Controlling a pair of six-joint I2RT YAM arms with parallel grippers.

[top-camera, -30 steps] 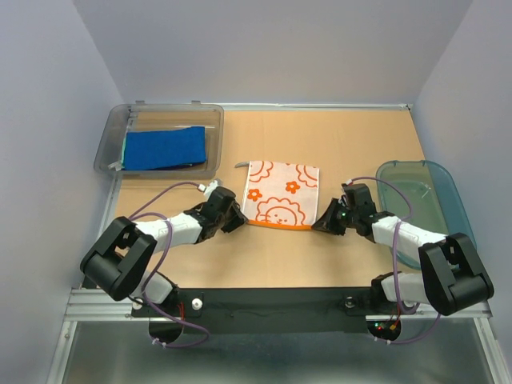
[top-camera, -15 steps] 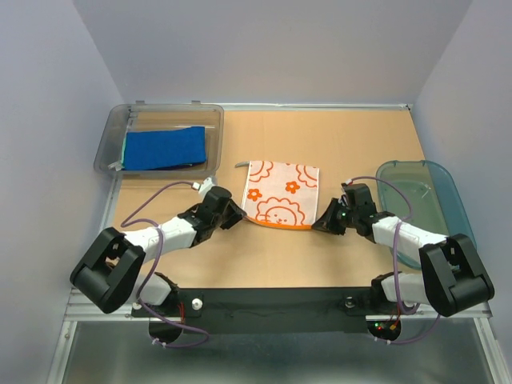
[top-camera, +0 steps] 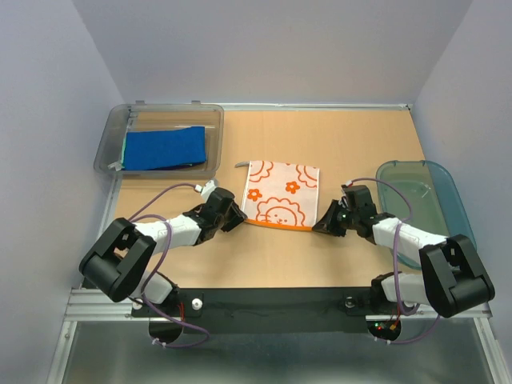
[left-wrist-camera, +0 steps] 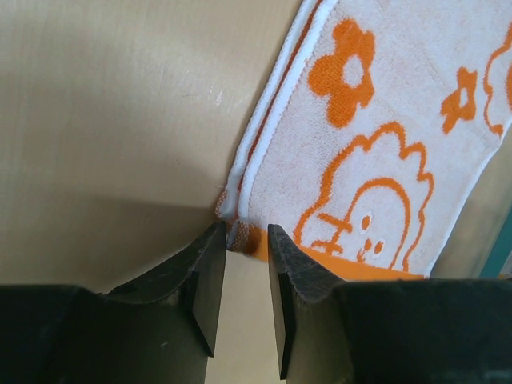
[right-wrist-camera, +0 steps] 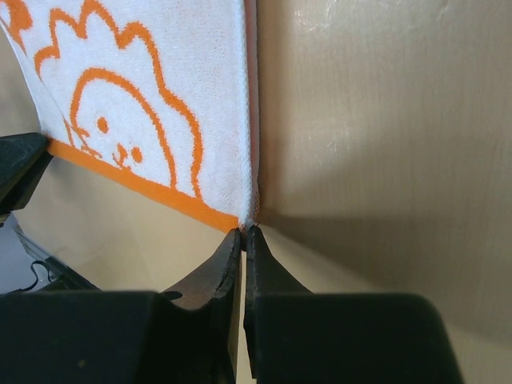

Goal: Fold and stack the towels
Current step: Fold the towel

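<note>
A white towel with orange flower and lion prints [top-camera: 282,192] lies flat mid-table. My left gripper [top-camera: 238,218] sits at its near-left corner. In the left wrist view the jaws [left-wrist-camera: 244,232] stand apart, with the towel's [left-wrist-camera: 384,144] orange-edged corner just inside the tips. My right gripper [top-camera: 320,226] is at the near-right corner. In the right wrist view it [right-wrist-camera: 246,232] is shut on the very tip of the towel [right-wrist-camera: 160,96]. A folded royal blue towel [top-camera: 164,147] lies in the clear bin, with a green edge showing under it.
The clear grey bin [top-camera: 108,152] stands at the back left. A teal translucent basket [top-camera: 448,200] sits at the right edge, close behind my right arm. Walls close in the table on three sides.
The left arm's elbow swung outward and low half a second ago, then came back. Both grippers stay at the towel's near corners. The towel has not moved.
</note>
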